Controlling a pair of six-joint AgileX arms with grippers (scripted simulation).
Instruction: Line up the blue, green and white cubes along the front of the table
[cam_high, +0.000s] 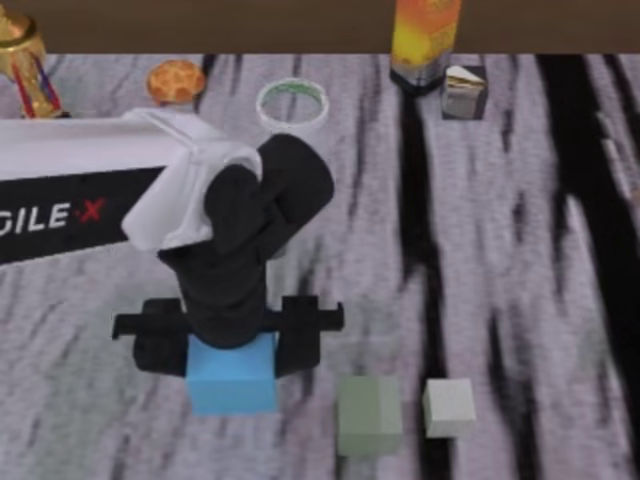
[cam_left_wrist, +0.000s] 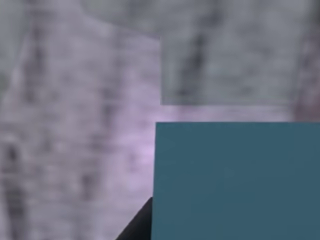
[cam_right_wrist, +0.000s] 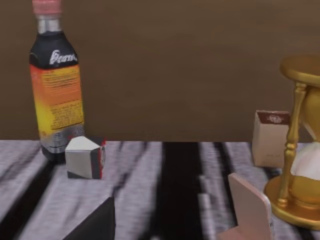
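Cubes sit in a row near the front edge of the tabletop (cam_high: 520, 300): the blue cube (cam_high: 232, 378) to the left, the grey-green cube (cam_high: 369, 414) in the middle, the small off-white cube (cam_high: 449, 407) on the right. Green and white are just beside each other; a wider gap separates blue from green. My left tool (cam_high: 231, 335) is down over the blue cube, a black finger on each side of it, grasping it. In the left wrist view the blue cube (cam_left_wrist: 235, 182) fills the lower part, with the tabletop beyond it. My right arm is out of the top view; whether its tool is released or clenched I cannot tell. Along the far edge stand a sauce bottle (cam_high: 425, 40), a shiny silver-and-dark block (cam_high: 464, 92), a roll of tape (cam_high: 292, 104) and a gold hourglass (cam_high: 22, 60).
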